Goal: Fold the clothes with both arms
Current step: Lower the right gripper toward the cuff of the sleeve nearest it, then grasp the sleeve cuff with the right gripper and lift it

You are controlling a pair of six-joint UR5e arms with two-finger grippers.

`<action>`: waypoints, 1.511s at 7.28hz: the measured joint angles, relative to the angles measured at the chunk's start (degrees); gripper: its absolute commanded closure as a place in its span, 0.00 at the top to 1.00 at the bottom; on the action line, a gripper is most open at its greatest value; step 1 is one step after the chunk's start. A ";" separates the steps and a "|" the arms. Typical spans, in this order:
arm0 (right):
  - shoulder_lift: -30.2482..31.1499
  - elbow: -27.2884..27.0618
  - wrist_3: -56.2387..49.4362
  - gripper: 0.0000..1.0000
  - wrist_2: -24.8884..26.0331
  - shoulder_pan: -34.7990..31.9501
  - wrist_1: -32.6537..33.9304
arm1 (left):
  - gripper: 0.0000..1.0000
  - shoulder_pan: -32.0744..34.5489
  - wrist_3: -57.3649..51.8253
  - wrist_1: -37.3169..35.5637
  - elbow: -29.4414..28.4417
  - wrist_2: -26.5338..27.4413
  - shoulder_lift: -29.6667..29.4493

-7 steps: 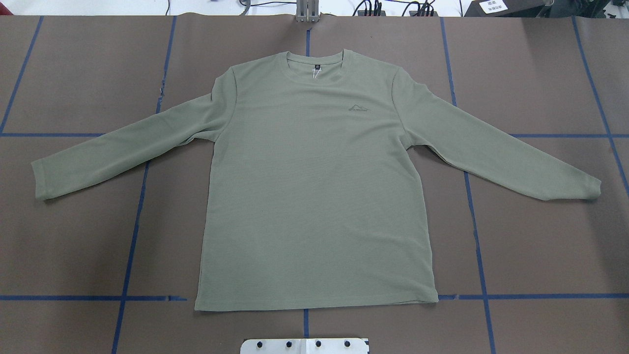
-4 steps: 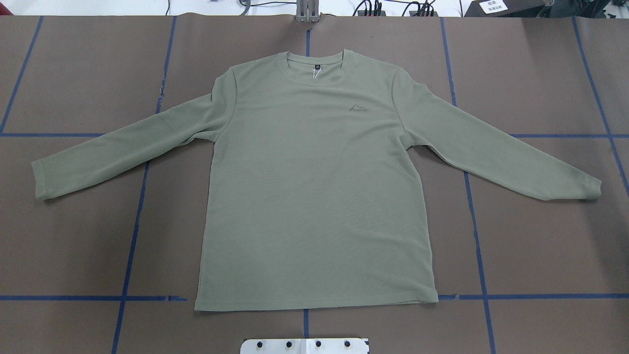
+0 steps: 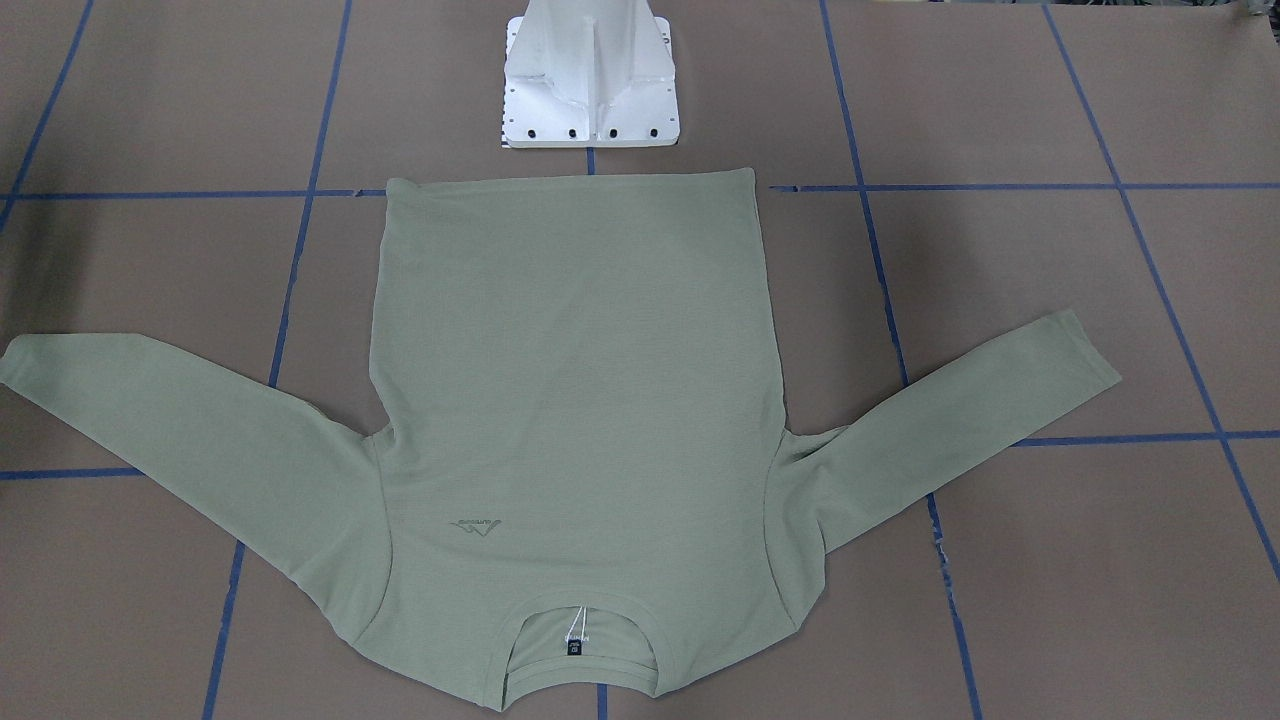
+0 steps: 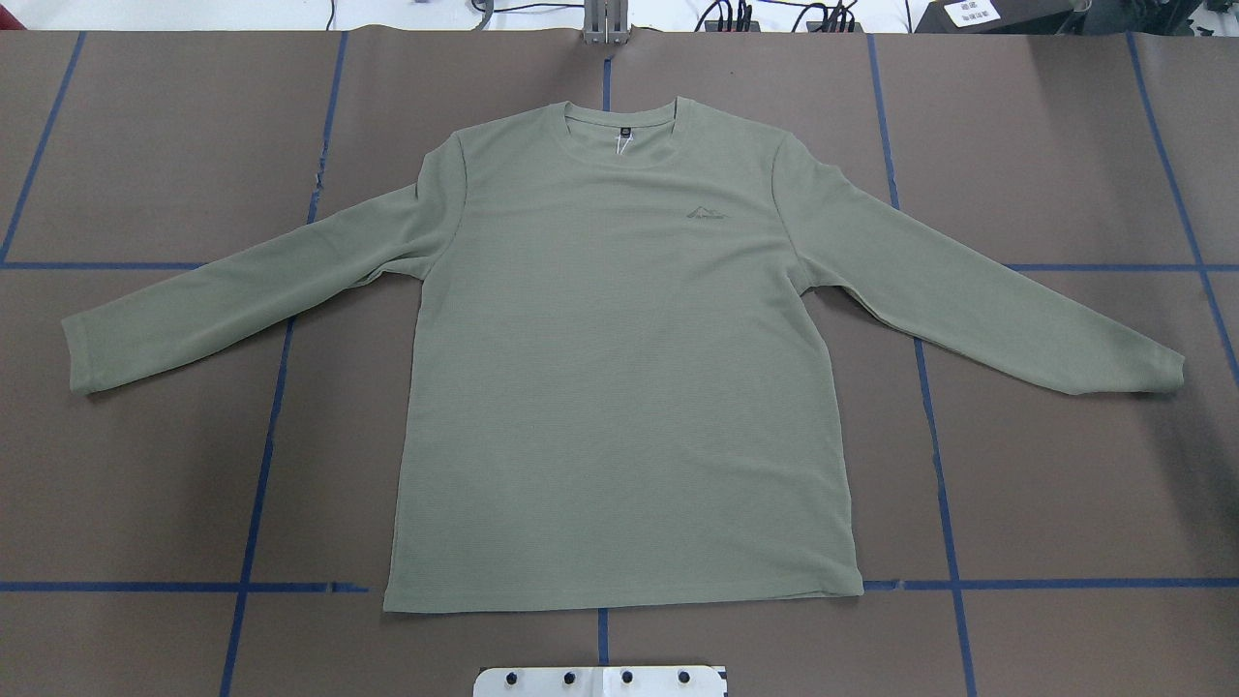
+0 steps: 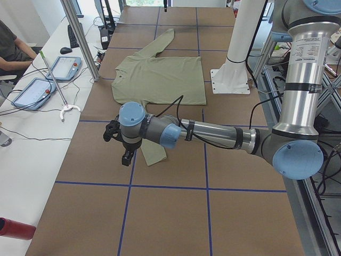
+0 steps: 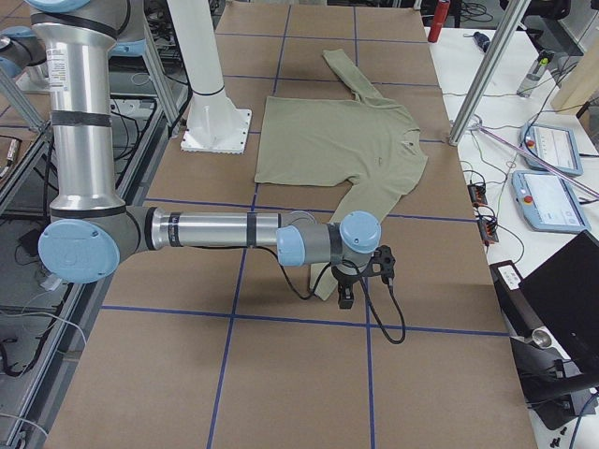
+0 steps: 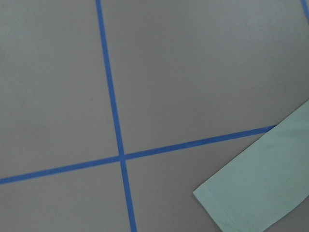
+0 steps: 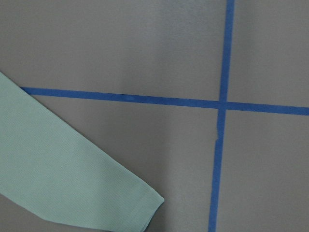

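Left gripper (image 5: 127, 158) hangs above brown, blue-taped table (image 5: 170, 213).

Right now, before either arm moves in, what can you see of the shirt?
The sage-green long-sleeved knit shirt lies flat, front up, on the brown table cover, with its hem toward the white pedestal base. It has a ribbed round neck with a small dark label and a faint chest logo. Both sleeves are spread outward. Nothing rests on it.

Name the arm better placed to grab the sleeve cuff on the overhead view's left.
Left. The left gripper hangs by that cuff of the shirt; the right gripper hangs by the opposite cuff, at the table's other end.
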State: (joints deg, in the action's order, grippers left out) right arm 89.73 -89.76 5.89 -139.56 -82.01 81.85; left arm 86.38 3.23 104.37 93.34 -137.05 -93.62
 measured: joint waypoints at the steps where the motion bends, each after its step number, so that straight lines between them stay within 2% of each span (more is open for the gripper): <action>1: 0.88 0.99 0.35 1.00 -0.56 1.82 -5.70 | 1.00 -0.11 0.00 2.06 -1.41 0.05 -0.03; 3: 3.12 2.21 8.82 1.00 1.36 5.54 -16.88 | 1.00 -0.29 -0.14 4.50 -2.86 0.20 0.34; 5: 3.55 3.36 16.79 1.00 5.88 10.60 -22.41 | 1.00 -0.38 -0.14 5.99 -3.11 0.13 0.57; 8: 6.03 5.62 24.92 1.00 7.09 14.67 -32.21 | 1.00 -0.37 0.07 6.53 -3.10 0.02 0.62; 11: 6.94 6.78 27.91 0.97 8.92 16.58 -35.18 | 1.00 -0.33 0.11 6.57 -3.05 -0.05 0.63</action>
State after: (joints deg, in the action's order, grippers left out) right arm 96.67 -82.98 33.80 -130.64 -65.43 46.67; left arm 86.04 3.34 110.94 90.29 -137.10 -92.99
